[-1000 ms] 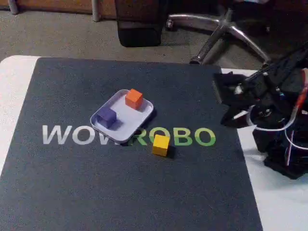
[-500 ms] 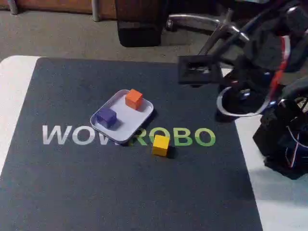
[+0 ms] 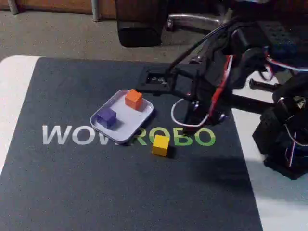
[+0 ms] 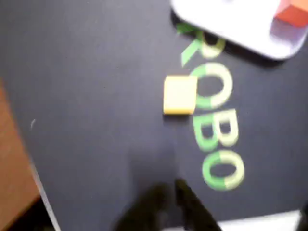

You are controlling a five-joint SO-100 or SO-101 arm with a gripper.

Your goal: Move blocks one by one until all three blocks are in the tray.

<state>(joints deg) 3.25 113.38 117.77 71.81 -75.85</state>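
Observation:
The pale tray (image 3: 126,126) lies left of centre on the dark mat, holding the orange block (image 3: 134,98) at its far end and the purple block (image 3: 106,117) at its near left. Just off the tray's near right corner, the yellow block (image 3: 160,145) sits on the mat over the green lettering. My gripper (image 3: 155,80) hangs above the mat right of the tray, well clear of the yellow block. The blurred wrist view shows the yellow block (image 4: 180,95), the tray's corner (image 4: 240,26), the orange block (image 4: 293,12) and a dark finger (image 4: 185,204) at the bottom edge.
The mat (image 3: 96,192) carries "WOWROBO" lettering and has white table (image 3: 12,96) around it. The arm's base (image 3: 284,144) with loose cables stands at the right edge. An office chair base (image 3: 216,24) is on the floor behind the table.
The arm has risen from its folded pose at the right and swung left over the mat, carrying the gripper toward the tray. The three blocks and the tray have not moved.

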